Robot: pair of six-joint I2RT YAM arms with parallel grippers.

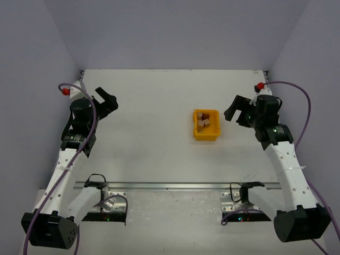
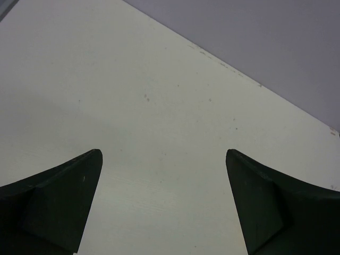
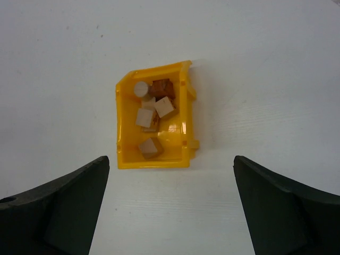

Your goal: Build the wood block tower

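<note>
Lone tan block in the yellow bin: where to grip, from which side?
Probably straight down from above with the right gripper; the yellow bin walls block any side approach. Pinch the lone tan block across its two flat faces with bare floor beside them, not the face by the wall.

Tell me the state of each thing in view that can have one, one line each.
wood blocks: loose in a jumble inside the bin, none stacked, tower not started
yellow bin: upright on the table, open top, holding all the blocks
left claw: open, empty, over bare table
right claw: open, empty, facing the bin but apart from it
</note>
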